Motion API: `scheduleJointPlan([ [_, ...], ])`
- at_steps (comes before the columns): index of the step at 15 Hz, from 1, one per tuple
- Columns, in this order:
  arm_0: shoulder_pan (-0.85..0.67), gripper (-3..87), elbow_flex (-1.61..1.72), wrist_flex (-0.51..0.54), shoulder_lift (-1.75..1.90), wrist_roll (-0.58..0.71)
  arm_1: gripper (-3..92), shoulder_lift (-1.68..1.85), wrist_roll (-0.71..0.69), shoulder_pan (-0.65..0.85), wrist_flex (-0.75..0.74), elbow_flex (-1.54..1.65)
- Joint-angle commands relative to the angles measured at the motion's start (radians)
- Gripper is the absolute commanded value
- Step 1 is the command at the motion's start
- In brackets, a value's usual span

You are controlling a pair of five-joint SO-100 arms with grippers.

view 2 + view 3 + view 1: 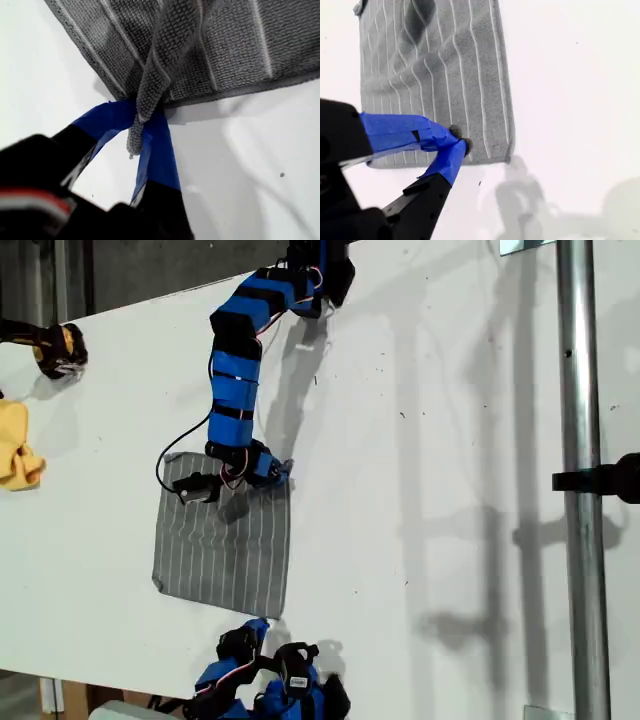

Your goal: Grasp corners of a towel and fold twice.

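Observation:
The grey striped towel [225, 545] lies mostly flat on the white table [430, 440]. My first gripper [283, 474] comes in from the far side and is shut on the towel's far corner at the exterior view's right. The first wrist view shows that corner [137, 131] pinched between the blue fingers, with a ridge of towel [210, 45] pulled up behind it. My second gripper [258, 626] sits at the towel's near edge. Its taped jaws meet at my second gripper's tip [460, 144] over the towel [435, 75], just inside the near corner [508, 159]. No fabric shows bunched between them.
A plain yellow cloth [18, 445] lies at the exterior view's left edge, and a yellow and black tool [55, 348] sits beyond it. A metal pole [582, 490] with a black clamp [612, 478] runs down the exterior view's right. Bare table lies between towel and pole.

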Motion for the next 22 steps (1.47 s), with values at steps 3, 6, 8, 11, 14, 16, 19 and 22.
scheduleJointPlan([
  [3, -0.081, -2.5, -0.167, 0.037, -0.172, 0.095, -0.2, 0.072, 0.009, -0.020, -0.009, 0.008],
  [6, -0.031, 11.5, -0.196, 0.018, -0.202, 0.202, -0.2, 0.074, 0.012, -0.020, -0.012, 0.011],
  [8, -0.018, 28.0, -0.232, 0.034, -0.196, 0.213, -0.2, 0.074, 0.014, -0.021, -0.012, 0.017],
  [11, -0.041, 29.7, -0.230, 0.044, -0.204, 0.233, -0.2, 0.077, 0.018, -0.025, -0.012, 0.023],
  [14, -0.086, 28.9, -0.106, -0.002, -0.213, 0.222, -0.2, 0.081, 0.021, -0.026, -0.012, 0.025],
  [16, -0.121, 28.2, -0.014, -0.057, -0.216, 0.221, -0.2, 0.083, 0.023, -0.028, -0.012, 0.025],
  [19, -0.156, 26.9, 0.046, -0.129, -0.281, 0.199, -0.2, 0.086, 0.023, -0.029, -0.011, 0.025],
  [22, -0.170, 26.7, 0.055, -0.187, -0.385, 0.187, -0.2, 0.097, 0.023, -0.031, -0.011, 0.031],
])
